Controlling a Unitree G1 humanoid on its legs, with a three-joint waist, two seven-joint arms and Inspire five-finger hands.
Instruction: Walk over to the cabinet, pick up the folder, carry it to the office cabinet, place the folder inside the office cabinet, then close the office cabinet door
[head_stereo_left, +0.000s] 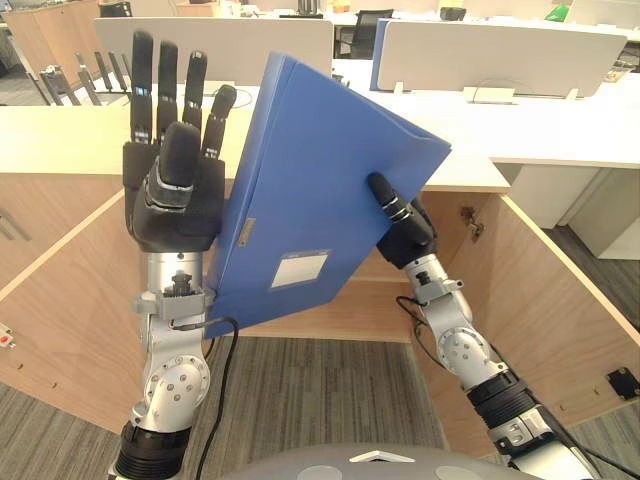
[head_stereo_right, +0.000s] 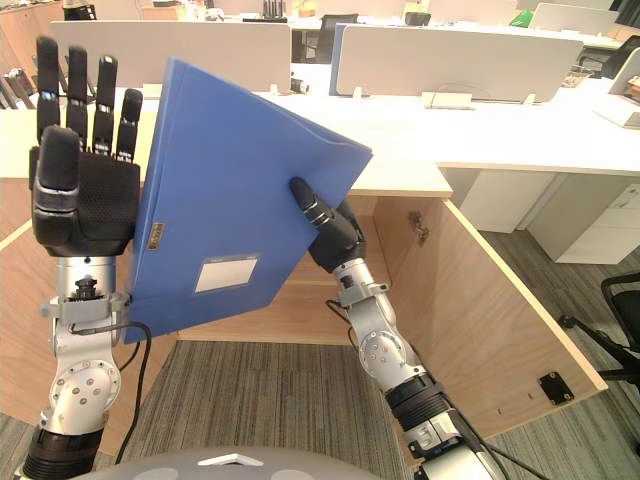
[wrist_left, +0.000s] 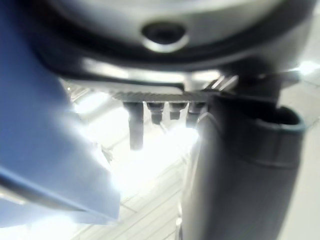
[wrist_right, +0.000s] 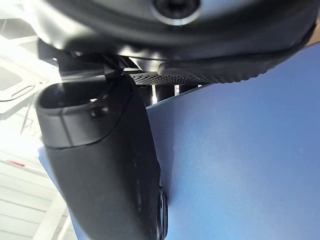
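Observation:
A blue folder (head_stereo_left: 310, 190) with a white label is held up, tilted, in front of me over the open wooden office cabinet (head_stereo_left: 470, 170). My right hand (head_stereo_left: 405, 235) pinches its right edge: the thumb (wrist_right: 105, 170) lies on the blue front face (wrist_right: 240, 160) and the fingers are hidden behind it. My left hand (head_stereo_left: 175, 200) stands upright at the folder's left edge with straight fingers, its palm facing me. The cabinet's inside is largely hidden behind the folder.
The cabinet's two doors stand swung out, one on the left (head_stereo_left: 60, 300) and one on the right (head_stereo_left: 560, 300). Behind its top are white desks with grey partitions (head_stereo_left: 500, 50). A black office chair (head_stereo_right: 620, 310) stands at the far right on grey carpet.

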